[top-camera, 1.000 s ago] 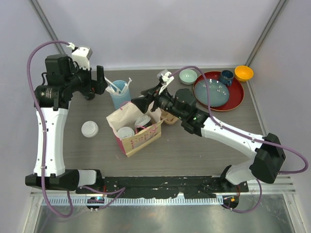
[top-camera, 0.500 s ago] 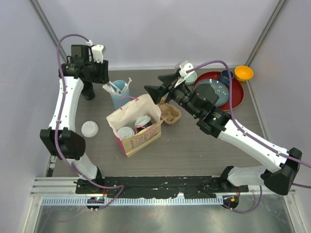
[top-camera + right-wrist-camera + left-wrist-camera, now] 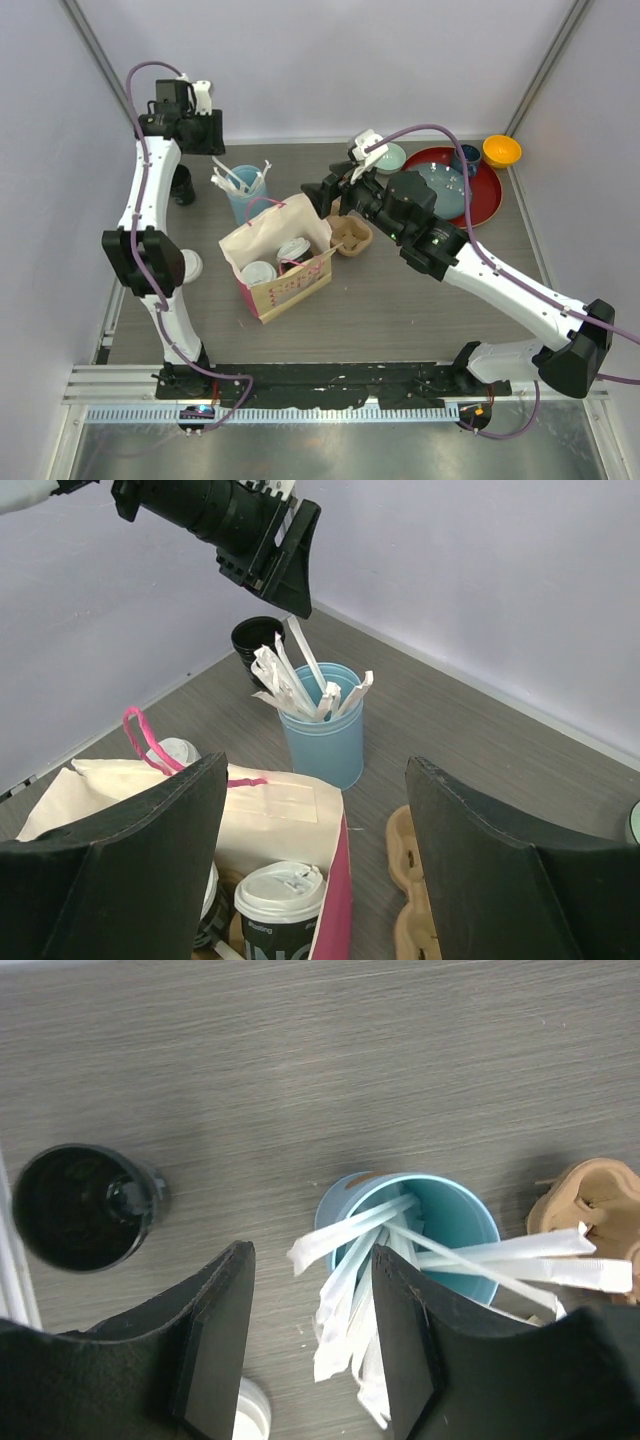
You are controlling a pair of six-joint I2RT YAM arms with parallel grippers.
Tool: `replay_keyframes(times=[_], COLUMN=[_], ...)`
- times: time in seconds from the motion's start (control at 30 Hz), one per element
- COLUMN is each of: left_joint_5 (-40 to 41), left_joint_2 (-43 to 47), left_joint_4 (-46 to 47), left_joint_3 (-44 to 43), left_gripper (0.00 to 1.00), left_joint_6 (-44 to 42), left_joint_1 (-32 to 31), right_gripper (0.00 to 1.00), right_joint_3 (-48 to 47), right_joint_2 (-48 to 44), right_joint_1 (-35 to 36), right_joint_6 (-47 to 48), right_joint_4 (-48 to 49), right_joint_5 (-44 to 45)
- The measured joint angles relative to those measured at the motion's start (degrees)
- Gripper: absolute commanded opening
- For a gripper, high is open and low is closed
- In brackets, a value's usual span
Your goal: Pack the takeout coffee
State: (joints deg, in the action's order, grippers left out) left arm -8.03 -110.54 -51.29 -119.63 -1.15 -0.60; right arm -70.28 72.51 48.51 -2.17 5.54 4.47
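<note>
Nearest me, in the lower middle of the overhead view, the paper bag [image 3: 290, 290] stands open on the worktop [image 3: 400, 310] with the takeout coffee inside: one cup [image 3: 258, 272] toward the lower left of the bag's mouth and the second cup [image 3: 293, 250] just beside it, up and to the right. Both stand upright or nearly so, with the long axis vertical and the white lids facing the ceiling.

I'd guess they handle lightly, though I can't tell whether they are filled. Paper walls dent under a hard squeeze and a snap-on lid can pop off, so the safe hold is round the black body below the lid, kept level.

A loose white lid [image 3: 187, 266] lies left of the bag; I can't tell whether there is a cup under it. Beyond the bag sits a cardboard carrier [image 3: 352, 235], and above it hangs the right tool [image 3: 315, 765], jaws spread wide and holding nothing.

Farther back, upper left, the left tool [image 3: 310, 1330] is also parted and empty, over the light-blue cup [image 3: 440, 1220] of wrapped utensils, with an open black cup [image 3: 80, 1205] beside it.
</note>
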Motion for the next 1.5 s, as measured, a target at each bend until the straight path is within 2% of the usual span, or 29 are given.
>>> replay_keyframes(times=[0.17, 0.3, 0.37, 0.43, 0.47, 0.5, 0.63, 0.67, 1.07, 1.5], left_joint_5=[-1.7, -2.1, -2.0, -1.9, -1.8, -1.6, -0.9, -0.7, -1.7, -4.1], left_joint_2=[-4.4, -5.9, -6.3, -6.4, -6.4, -6.4, -6.4, -6.4, -5.6, 6.6], left_joint_4=[-1.2, -1.8, -2.0, -2.2, -2.2, -2.2, -2.2, -2.2, -2.2, -3.8], left_joint_3=[-2.8, -3.0, -3.0, -3.0, -3.0, -3.0, -3.0, -3.0, -2.6, -2.6], left_gripper=[0.53, 0.42, 0.41, 0.35, 0.22, 0.17, 0.06, 0.0, 0.0, 0.0], left_joint_6=[2.5, 3.8, 4.0, 4.0, 4.0, 4.0, 4.0, 4.0, 4.0, 2.2], left_joint_1=[0.0, 0.0, 0.0, 0.0, 0.0, 0.0, 0.0, 0.0, 0.0, -0.4], right_gripper=[0.77, 0.77, 0.77, 0.77, 0.77, 0.77, 0.77, 0.77, 0.77, 0.77], right_joint_3=[0.0, 0.0, 0.0, 0.0, 0.0, 0.0, 0.0, 0.0, 0.5, 0.6], right_joint_2=[0.0, 0.0, 0.0, 0.0, 0.0, 0.0, 0.0, 0.0, 0.0, -1.7], right_joint_1=[-0.2, -0.3, -0.3, -0.3, -0.3, -0.3, -0.3, -0.3, -0.3, -0.3], right_joint_6=[0.2, 0.5, 0.6, 0.6, 0.7, 0.7, 0.9, 0.9, 1.0, 1.4], right_joint_4=[-0.2, -0.5, -0.5, -0.5, -0.5, -0.5, -0.5, -0.4, -0.4, -0.3], right_joint_5=[0.2, 0.2, 0.2, 0.1, 0.0, -0.1, -0.7, -0.8, -1.9, -6.0])
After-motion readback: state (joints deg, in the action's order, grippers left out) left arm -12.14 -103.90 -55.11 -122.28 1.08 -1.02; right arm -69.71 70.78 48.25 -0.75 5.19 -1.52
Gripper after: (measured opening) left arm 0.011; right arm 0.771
